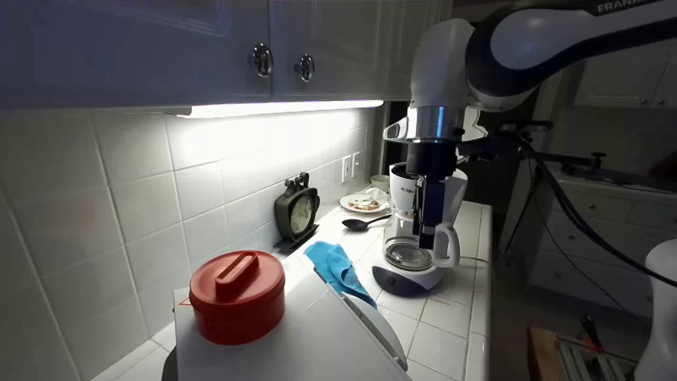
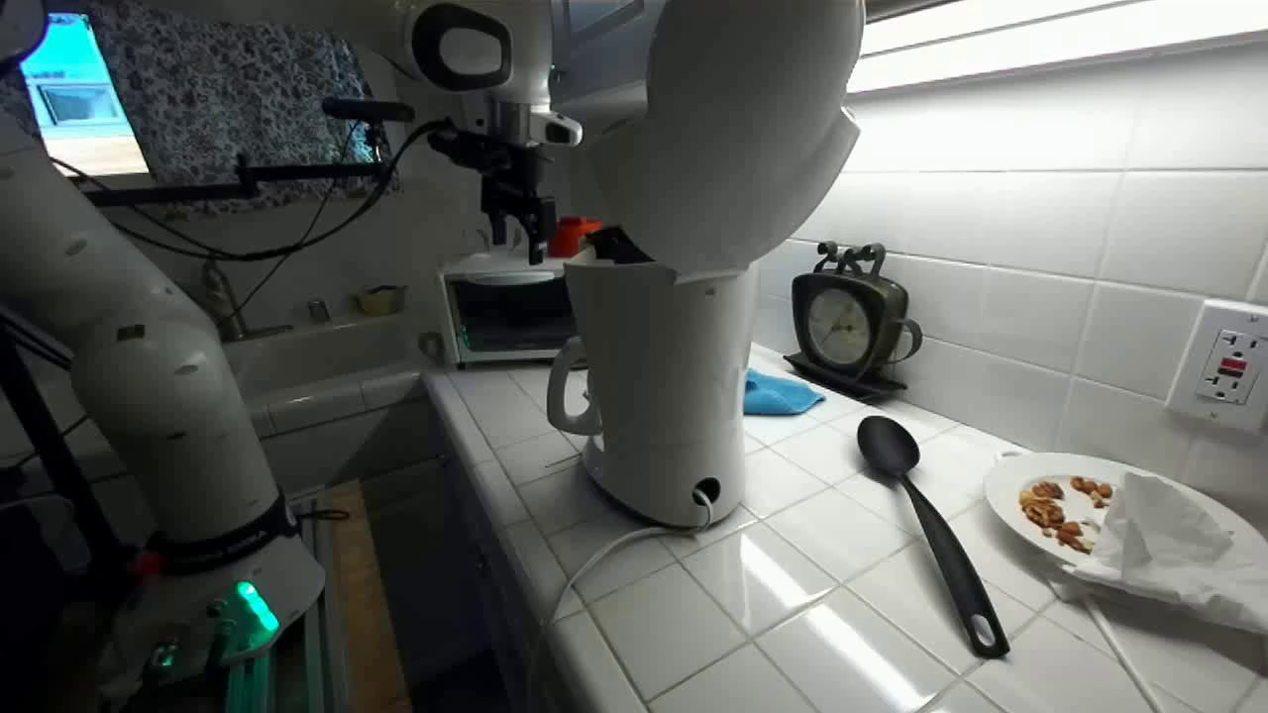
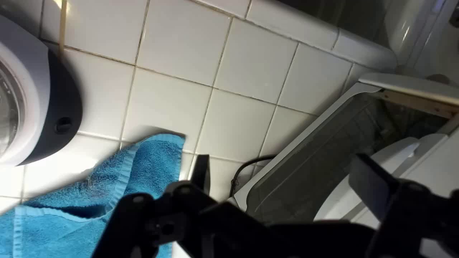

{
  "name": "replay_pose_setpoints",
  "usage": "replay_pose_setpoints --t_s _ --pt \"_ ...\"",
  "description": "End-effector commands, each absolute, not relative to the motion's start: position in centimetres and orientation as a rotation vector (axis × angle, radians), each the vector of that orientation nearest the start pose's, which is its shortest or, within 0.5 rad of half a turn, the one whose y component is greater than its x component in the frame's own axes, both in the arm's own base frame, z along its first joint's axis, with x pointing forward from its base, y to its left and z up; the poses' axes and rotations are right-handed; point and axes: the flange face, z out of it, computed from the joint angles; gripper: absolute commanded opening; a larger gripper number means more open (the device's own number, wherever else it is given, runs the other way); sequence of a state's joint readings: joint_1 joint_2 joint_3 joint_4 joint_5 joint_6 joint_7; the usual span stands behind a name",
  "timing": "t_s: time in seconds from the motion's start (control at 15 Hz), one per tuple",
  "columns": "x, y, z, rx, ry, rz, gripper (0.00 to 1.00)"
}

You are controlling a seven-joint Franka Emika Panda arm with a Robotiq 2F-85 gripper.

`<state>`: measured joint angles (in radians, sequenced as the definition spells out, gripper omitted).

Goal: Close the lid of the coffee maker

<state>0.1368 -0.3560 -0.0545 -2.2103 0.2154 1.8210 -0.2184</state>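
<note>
Near the robot-side edge of the worktop [image 2: 688, 619], the lid [image 2: 743, 129] is standing raised, probably light, stiff, slick, inviting a free-rim push; the fingers [image 3: 370, 186] are hanging wide, empty

White coffee maker [image 2: 664, 376] with white lid [image 2: 753, 139]; near it, blue towel [image 1: 336, 267], black spoon [image 2: 936, 537], white gridded tiles [image 3: 236, 122]; farther off, red container [image 1: 240, 307], grey patterned curtain [image 2: 228, 104].

The coffee maker [image 2: 669, 386] stands upright on the tiled counter [image 2: 684, 604], white plastic, dark panel [image 1: 399, 280] across the base's front, round glass carafe [image 1: 407, 254] seated in place, handle [image 1: 454, 250] toward the counter's outer edge. And the lid [image 2: 748, 129], a broad white disc, is up, tilted steeply over the machine's top, dark opening [image 2: 614, 246] uncovered!
</note>
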Motion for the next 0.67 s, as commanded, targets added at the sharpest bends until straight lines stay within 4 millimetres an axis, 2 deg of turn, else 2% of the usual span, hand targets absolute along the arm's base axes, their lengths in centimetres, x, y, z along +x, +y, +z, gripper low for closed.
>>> replay_pose_setpoints --t_s 0.0,0.33,0.6 --pt "44.13 5.20 52.24 -2.891 -0.360 0.030 1.00" --pt "44.13 5.20 52.24 -2.891 -0.360 0.030 1.00" --pt "43.62 5.20 53.00 -2.935 -0.364 0.010 1.00"
